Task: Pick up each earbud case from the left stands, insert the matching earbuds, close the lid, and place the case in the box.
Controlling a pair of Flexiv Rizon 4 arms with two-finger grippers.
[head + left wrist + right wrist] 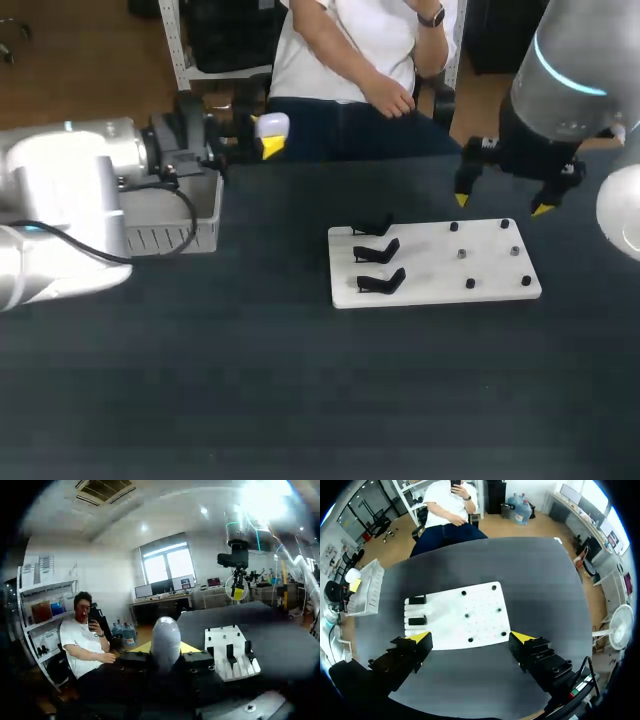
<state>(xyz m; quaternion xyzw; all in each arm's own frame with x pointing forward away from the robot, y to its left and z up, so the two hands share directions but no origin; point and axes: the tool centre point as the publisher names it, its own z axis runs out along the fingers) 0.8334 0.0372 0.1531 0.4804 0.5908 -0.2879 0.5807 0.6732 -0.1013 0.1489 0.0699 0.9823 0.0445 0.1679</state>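
One earbud case (pixel 273 124) held in left pincer (pixel 270 136), near the box (pixel 205 218).

Matt dark table (pixel 300 400), smooth white plastic board (pixel 430 282), glossy pale earbud case (pixel 272 126)

My left arm (pixel 60 190) covers part of the white box (pixel 150 215). The earbud case (pixel 165 632) hides part of the left gripper's (pixel 165 650) yellow tips. Dark pieces (pixel 470 283) on the white board (pixel 430 265) are small pegs and three bent pieces.
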